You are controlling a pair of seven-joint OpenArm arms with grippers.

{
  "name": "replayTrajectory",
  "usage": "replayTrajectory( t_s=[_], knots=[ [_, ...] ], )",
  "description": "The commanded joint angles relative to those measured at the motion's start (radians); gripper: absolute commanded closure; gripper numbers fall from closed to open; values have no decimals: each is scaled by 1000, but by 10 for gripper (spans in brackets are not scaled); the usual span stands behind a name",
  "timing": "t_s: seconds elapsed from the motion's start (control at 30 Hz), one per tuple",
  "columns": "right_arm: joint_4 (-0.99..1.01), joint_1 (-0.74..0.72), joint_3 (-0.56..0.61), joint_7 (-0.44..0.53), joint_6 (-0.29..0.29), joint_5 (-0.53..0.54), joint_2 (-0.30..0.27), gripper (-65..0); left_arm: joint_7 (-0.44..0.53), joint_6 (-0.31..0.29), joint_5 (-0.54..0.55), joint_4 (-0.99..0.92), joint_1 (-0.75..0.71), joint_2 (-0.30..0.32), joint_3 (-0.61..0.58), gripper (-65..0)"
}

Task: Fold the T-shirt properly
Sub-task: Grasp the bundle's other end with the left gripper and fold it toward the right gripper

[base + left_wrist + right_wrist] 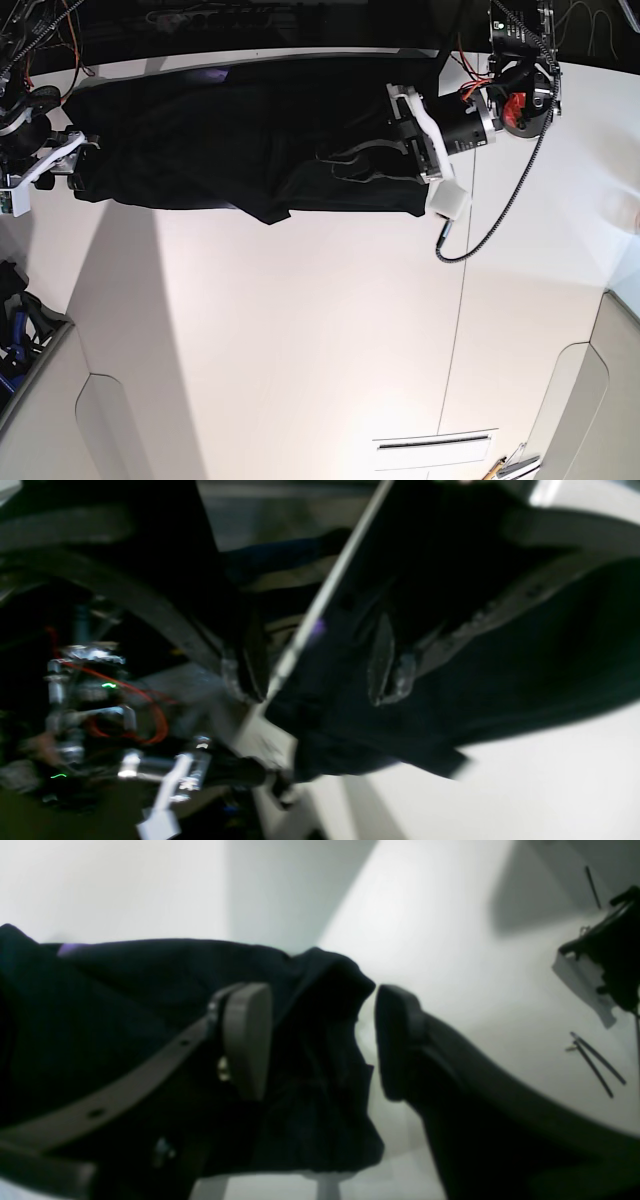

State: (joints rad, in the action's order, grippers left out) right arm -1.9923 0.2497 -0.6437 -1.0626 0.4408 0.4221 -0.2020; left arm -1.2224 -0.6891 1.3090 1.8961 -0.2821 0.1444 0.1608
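Note:
The black T-shirt (pixel 230 130) lies stretched across the far part of the white table (pixel 300 330), plain side up. A sliver of purple print (pixel 213 75) shows at its far edge. My left gripper (pixel 337 166) is over the shirt's right half, jaws apart. In the blurred left wrist view the gripper (pixel 320 680) has dark cloth (pixel 450 695) under and between its fingers. My right gripper (pixel 84 166) is at the shirt's left end. In the right wrist view this gripper (pixel 320 1040) is open, with the shirt's edge (pixel 330 1005) reaching into the gap between the pads.
A black cable (pixel 490 225) loops from the left arm above the table. A seam (pixel 460 330) runs down the table at the right. A white slot (pixel 432 450) is at the near edge. Black cable ties (pixel 595 1060) lie on the table.

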Motion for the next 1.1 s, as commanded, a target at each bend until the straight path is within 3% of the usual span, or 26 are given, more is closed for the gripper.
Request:
replayTrajectory(
  t_s=[0.0, 0.17, 0.33, 0.5, 0.87, 0.9, 1.0, 1.03, 1.07],
  knots=[
    [-14, -5, -6, 19, 0, 8, -14, -329, 13, -9, -9, 24, 8, 13, 24, -354],
    [-14, -5, -6, 19, 0, 8, -14, -329, 36, -9, -135, 25, -11, 98, 124, -354],
    [-14, -5, -6, 19, 0, 16, -14, -329, 150, -9, -289, 13, -58, 153, 146, -354],
    [-14, -5, -6, 19, 0, 53, -13, -329, 182, -9, -288, -26, -59, 152, 132, -354],
    [-14, -5, -6, 19, 0, 53, -13, -329, 226, -9, -290, -47, -50, 152, -34, -342],
    [-14, -5, -6, 19, 0, 53, -13, -329, 228, -9, -290, -47, -47, 152, -36, -301],
    [-14, -5, -6, 19, 0, 53, -13, -329, 227, -9, -289, -47, -48, 151, -36, -54],
    [-14, -5, -6, 19, 0, 53, -13, -329, 223, -9, -286, -47, -49, 150, -36, 0],
    [-14, -5, -6, 19, 0, 53, -13, -329, 208, -9, -269, -47, -49, 149, -36, 0]
  ],
)
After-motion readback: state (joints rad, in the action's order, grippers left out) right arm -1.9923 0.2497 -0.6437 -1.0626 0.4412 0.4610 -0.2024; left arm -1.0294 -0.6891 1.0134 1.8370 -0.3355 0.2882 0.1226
